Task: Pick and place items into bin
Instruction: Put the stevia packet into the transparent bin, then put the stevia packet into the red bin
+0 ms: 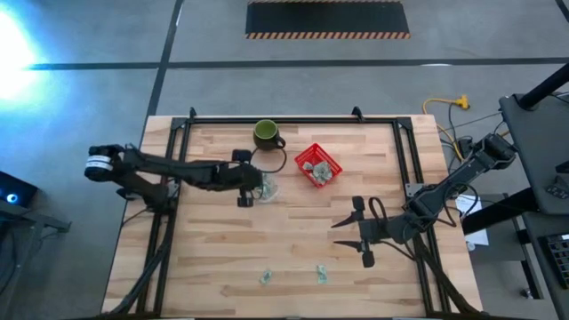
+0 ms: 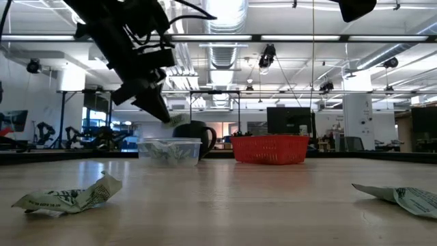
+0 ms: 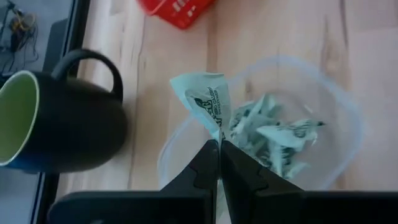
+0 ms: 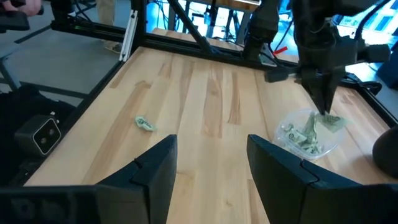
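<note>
Pale green crumpled wrapper (image 3: 205,99), printed.

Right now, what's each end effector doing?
Left end effector: closed on a wrapper above the clear container.
Right end effector: open, holding nothing.

clear plastic bin (image 3: 336,118), wood table (image 1: 293,249)

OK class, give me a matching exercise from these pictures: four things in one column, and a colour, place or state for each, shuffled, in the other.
Things:
1. mug
2. basket
3. left gripper
4. right gripper

Descriptions:
a. open, over bare table
b. red
c. dark green, beside the clear tub
d. shut on a wrapper

Pairs: 1-c, 2-b, 3-d, 4-a
</note>
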`<action>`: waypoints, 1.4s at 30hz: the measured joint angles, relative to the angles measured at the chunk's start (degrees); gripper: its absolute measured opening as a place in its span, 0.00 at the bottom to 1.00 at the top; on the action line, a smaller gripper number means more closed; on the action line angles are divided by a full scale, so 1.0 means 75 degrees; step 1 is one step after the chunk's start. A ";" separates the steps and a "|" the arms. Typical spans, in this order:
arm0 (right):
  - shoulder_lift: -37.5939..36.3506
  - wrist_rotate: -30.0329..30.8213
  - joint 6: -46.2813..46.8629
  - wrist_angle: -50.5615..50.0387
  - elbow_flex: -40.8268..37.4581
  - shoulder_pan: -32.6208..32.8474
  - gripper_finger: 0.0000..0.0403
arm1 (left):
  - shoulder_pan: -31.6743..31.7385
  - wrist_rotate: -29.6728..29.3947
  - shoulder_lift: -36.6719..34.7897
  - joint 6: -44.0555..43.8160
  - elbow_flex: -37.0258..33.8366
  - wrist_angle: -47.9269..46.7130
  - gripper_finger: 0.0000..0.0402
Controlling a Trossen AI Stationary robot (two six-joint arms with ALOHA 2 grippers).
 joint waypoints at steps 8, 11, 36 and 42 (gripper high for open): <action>0.0000 -0.0003 -0.0026 0.0000 -0.0001 0.0000 0.46 | 0.0066 0.0383 0.0167 0.0178 -0.0032 -0.0330 0.07; 0.0000 -0.0001 -0.0019 0.0003 -0.0003 0.0000 0.46 | 0.0066 0.0375 0.0169 0.0175 -0.0032 -0.0307 0.15; 0.4512 -0.2053 0.2398 0.0420 0.1708 0.0079 0.46 | -0.1686 0.0322 -0.1493 -0.2944 -0.0741 -0.1466 0.32; 0.5005 -0.1750 0.3465 -0.2203 0.2905 0.0073 0.46 | -0.2534 0.0022 -0.2056 -0.3453 -0.0984 -0.1432 0.32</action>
